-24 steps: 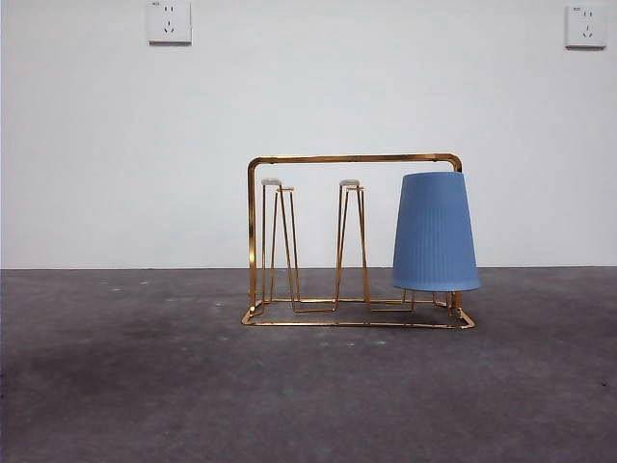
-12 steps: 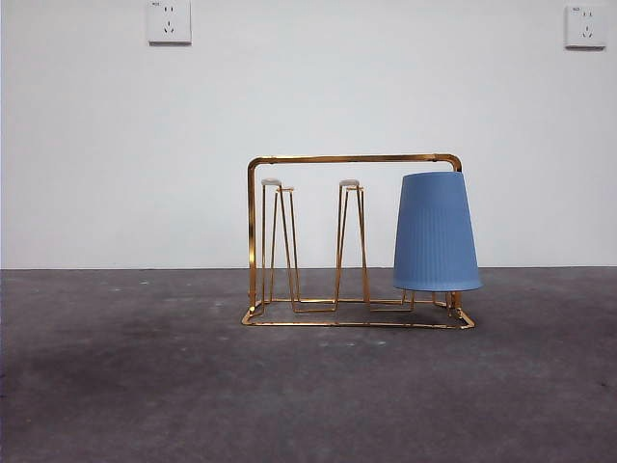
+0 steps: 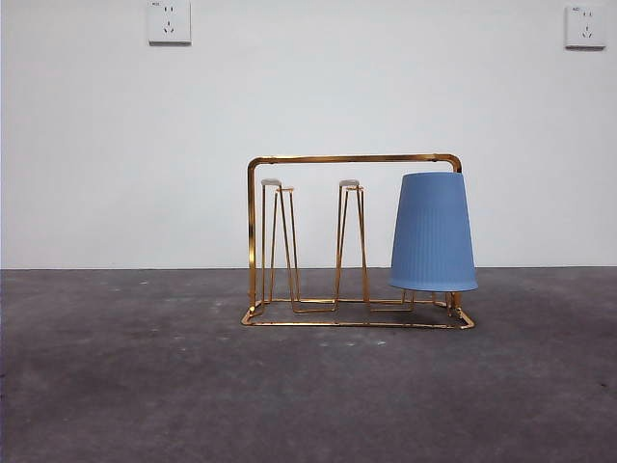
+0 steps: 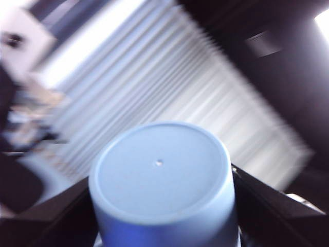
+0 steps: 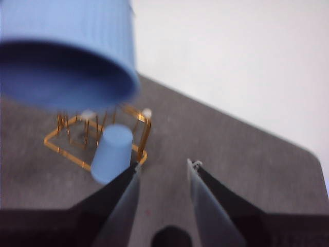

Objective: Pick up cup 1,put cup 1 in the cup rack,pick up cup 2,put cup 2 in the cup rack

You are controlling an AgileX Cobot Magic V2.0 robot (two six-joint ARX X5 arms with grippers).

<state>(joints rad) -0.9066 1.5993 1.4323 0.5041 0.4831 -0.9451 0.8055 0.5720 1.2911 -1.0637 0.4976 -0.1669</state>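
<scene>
A plain white wall [image 3: 318,87] with 2 sockets, one at the upper left [image 3: 169,21] and one at the upper right [image 3: 585,25], stands behind a dark grey table [image 3: 145,376]. On that table sits the cup rack [image 3: 352,159], gold wire with an arched frame and white-tipped prongs. A blue ribbed cup [image 3: 433,233] hangs mouth down over the prong at the rack's right end in the front view, its rim clear of the wire base; the 2 prongs to its left are bare. No arm shows in the front view.

The left gripper [image 4: 162,206] pinches a second blue cup [image 4: 159,175] between its 2 black jaws, one pressed against each side of the cup wall; the cup's flat closed base faces the wrist camera. Behind it the background is streaked with blur, so the arm's tilt cannot be told.

The right gripper [image 5: 163,177] is carried high and angled down toward the table, its 2 jaws spread with a gap between them and nothing in it. Ahead of its fingertips and well apart from them stands the rack with the mounted cup [image 5: 112,153] at the corner nearest the gripper. Much closer to the right wrist camera, above the jaws, looms the open mouth of the second cup [image 5: 61,67], large and out of focus
</scene>
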